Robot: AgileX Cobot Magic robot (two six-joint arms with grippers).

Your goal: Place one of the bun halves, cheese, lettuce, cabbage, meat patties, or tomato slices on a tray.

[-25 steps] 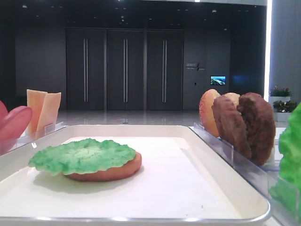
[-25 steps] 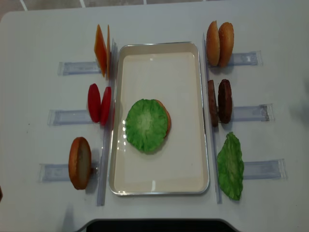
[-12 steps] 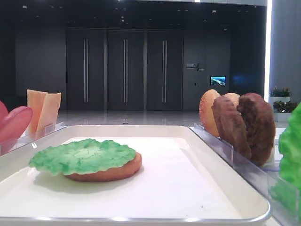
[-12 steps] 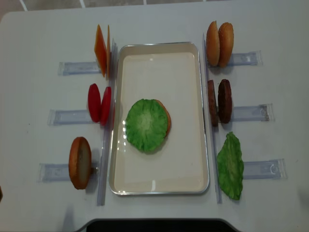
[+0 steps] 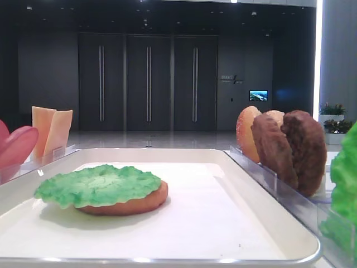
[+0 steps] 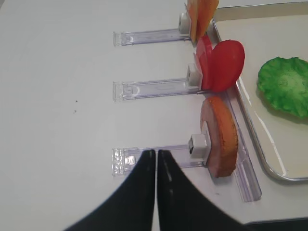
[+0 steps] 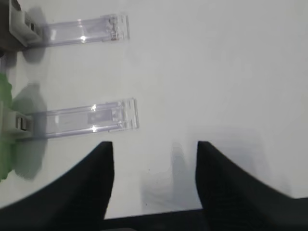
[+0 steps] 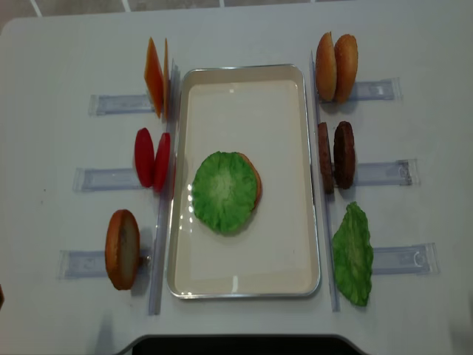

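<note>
The cream tray lies mid-table with a lettuce leaf on a bun half; the low view shows the same leaf and bun. To its left stand cheese, tomato slices and a bun half. On its right are two bun halves, meat patties and a second lettuce. My left gripper is shut and empty over a rack, left of that bun half. My right gripper is open over bare table, right of the lettuce.
Clear plastic racks stick out on both sides of the tray, two of them in the right wrist view. A dark strip marks the table's near edge. Neither arm shows in the overhead view.
</note>
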